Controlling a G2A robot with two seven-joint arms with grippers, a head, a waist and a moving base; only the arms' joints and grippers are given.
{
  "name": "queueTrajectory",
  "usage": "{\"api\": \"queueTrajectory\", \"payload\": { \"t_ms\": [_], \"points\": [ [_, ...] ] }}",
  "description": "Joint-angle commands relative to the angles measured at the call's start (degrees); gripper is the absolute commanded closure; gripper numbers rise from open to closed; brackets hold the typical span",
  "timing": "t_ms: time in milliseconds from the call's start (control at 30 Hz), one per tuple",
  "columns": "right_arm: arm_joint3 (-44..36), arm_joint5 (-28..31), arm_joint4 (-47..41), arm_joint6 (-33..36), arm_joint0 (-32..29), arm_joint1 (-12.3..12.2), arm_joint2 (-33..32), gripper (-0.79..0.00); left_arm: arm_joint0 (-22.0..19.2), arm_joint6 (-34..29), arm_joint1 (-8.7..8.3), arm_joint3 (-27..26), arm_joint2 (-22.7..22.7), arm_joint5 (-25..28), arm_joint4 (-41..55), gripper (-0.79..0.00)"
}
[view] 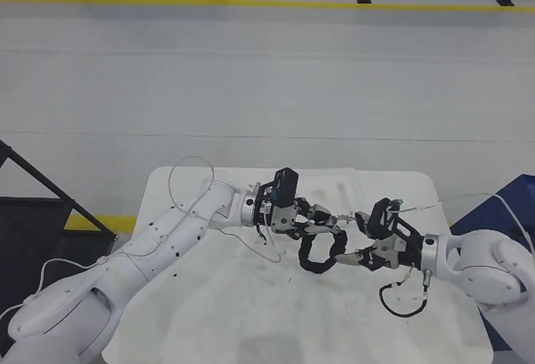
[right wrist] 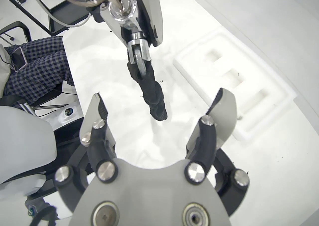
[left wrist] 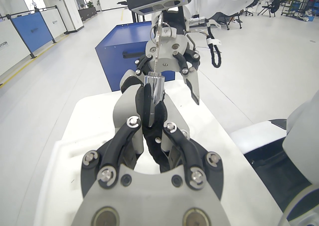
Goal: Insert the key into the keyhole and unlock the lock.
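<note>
Bright, even light casts faint shadows and glints off the lock [left wrist: 154, 87]

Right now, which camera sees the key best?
The left wrist view. There the key stands whole, its tip in the top of the lock that the left claw holds. The right wrist view shows it close but blurred, at the picture's edge. In the top view it is a thin sliver between the claws.

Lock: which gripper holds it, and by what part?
The left gripper holds the lock by its chrome cylinder, jaws closed on its sides. The right gripper is open, holding nothing.
</note>
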State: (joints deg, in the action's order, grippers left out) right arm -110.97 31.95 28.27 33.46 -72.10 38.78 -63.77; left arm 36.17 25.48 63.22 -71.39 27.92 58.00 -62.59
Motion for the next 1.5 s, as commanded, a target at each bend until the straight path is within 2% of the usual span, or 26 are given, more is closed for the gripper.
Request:
{"api": "queueTrajectory", "payload": {
  "t_ms": [0, 33, 67, 100, 333, 500, 700, 900, 933, 1000, 1067, 1233, 1467],
  "points": [
    [0.28, 0.50, 0.33, -0.94, 0.09, 0.27, 0.63, -0.345, -0.06, -0.10, 0.17, 0.04, 0.05, 0.00, 0.09, 0.000],
    [0.54, 0.91, 0.38, -1.39, 0.23, 0.42, 0.90, -0.259, -0.08, -0.17, 0.26, 0.11, 0.08, 0.00, 0.11, 0.000],
    [0.77, 1.09, 0.61, -1.61, 0.39, 0.55, 1.10, -0.065, -0.10, -0.23, 0.34, 0.18, 0.11, 0.00, 0.13, 0.000],
    [0.83, 1.43, 0.85, -1.84, 0.54, 0.67, 1.28, 0.000, -0.11, -0.21, 0.42, 0.23, 0.14, 0.00, 0.19, 0.000],
    [1.45, 2.30, 1.76, -1.45, 1.23, 1.17, 1.42, 0.000, 0.07, 0.36, 0.72, 0.93, 0.37, 0.00, 0.38, 0.000],
    [0.85, 0.14, 4.26, 3.11, 1.18, 0.89, -0.25, 0.000, 0.61, 1.42, 0.34, 1.48, 1.05, 0.00, -0.12, 0.000],
    [-1.86, -2.77, 8.76, 13.38, 1.11, 0.35, -1.49, 0.000, 2.31, -1.52, -1.57, 1.35, 1.91, 0.00, -4.04, 0.000],
    [-1.72, -4.77, 9.80, 21.88, 4.05, 1.26, 3.08, 0.000, 4.40, -9.25, -4.09, 0.45, -0.11, 0.00, -5.24, 0.000],
    [-1.12, -5.68, 8.75, 22.09, 4.56, 1.57, 3.95, -0.052, 4.56, -10.16, -4.50, 0.49, -0.06, 0.00, -4.96, 0.000],
    [0.58, -7.04, 5.95, 22.91, 5.72, 2.17, 5.45, -0.317, 5.02, -12.00, -5.21, 0.37, -0.08, 0.00, -5.11, 0.000],
    [1.80, -7.48, 4.33, 25.11, 7.28, 2.70, 7.06, -0.785, 5.28, -13.91, -5.80, 0.39, -0.26, 0.00, -5.56, 0.000],
    [3.52, -7.44, 0.92, 26.64, 10.41, 3.67, 8.78, -0.785, 5.44, -18.54, -6.71, -0.53, -1.90, 0.00, -5.84, 0.000],
    [2.82, -6.72, -1.67, 24.98, 10.64, 3.29, 5.04, -0.785, 4.43, -22.82, -6.52, -1.00, -4.77, 0.00, -6.29, 0.000]
  ]
}}
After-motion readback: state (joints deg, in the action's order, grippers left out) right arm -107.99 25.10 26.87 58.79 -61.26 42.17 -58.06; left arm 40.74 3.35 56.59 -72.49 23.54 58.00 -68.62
